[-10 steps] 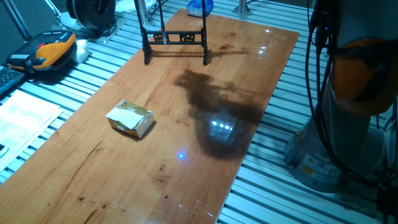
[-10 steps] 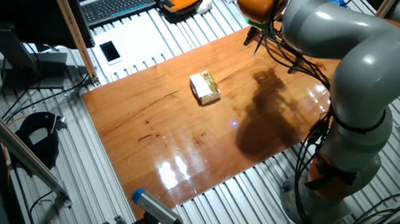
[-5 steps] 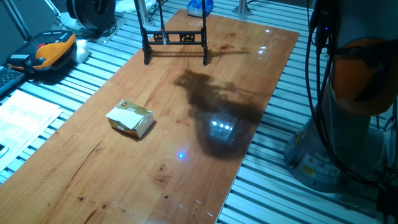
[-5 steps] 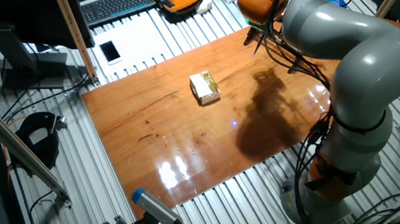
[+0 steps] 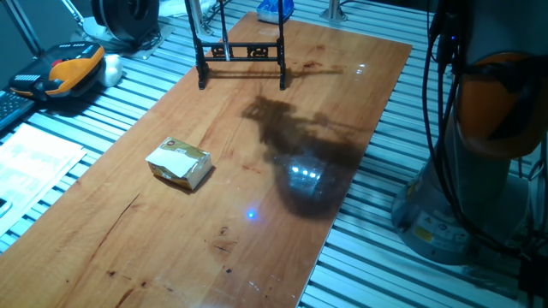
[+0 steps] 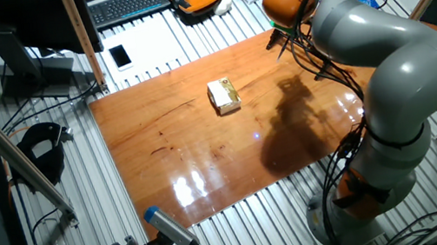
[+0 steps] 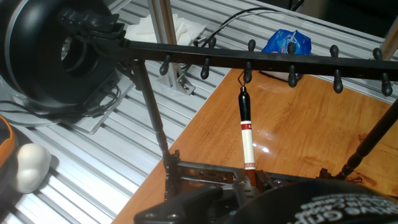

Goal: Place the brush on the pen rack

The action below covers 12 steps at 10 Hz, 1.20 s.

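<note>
Hand view shows the brush (image 7: 247,138) hanging from a peg on the pen rack (image 7: 261,63) just ahead; your hand's grip is hidden, so confirm release, then retreat.

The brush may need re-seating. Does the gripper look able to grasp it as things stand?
Probably yes. The brush appears to hang from a peg of the pen rack straight ahead of the gripper, its lower end right at it, nothing between.

The pen rack (image 5: 241,53), a black frame with two upright legs and a pegged top bar, stands at the table's far end. The brush (image 7: 247,137) hangs upright beneath that bar, its loop at a peg.
</note>
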Each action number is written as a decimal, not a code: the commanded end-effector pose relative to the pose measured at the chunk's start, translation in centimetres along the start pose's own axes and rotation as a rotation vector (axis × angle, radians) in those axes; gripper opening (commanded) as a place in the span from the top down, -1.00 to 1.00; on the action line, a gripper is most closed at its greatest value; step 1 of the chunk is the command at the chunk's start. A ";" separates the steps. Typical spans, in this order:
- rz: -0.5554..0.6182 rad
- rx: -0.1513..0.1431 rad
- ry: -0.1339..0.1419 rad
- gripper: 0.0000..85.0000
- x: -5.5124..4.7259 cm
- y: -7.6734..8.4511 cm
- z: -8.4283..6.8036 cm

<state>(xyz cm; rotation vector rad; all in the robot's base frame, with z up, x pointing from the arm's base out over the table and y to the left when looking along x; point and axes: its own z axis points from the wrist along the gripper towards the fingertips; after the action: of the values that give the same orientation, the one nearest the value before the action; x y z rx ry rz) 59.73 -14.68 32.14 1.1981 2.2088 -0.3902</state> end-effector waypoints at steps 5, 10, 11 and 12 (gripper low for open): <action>0.006 -0.015 -0.007 1.00 0.1 -0.3 0.3; 0.005 -0.018 -0.004 1.00 0.3 -0.6 0.5; 0.008 -0.019 -0.005 1.00 0.4 -0.6 0.6; 0.008 -0.020 -0.007 1.00 0.5 -0.6 0.7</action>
<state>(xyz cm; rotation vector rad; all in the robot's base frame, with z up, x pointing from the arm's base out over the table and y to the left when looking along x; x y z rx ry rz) 59.27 -15.05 31.29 1.1928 2.1971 -0.3672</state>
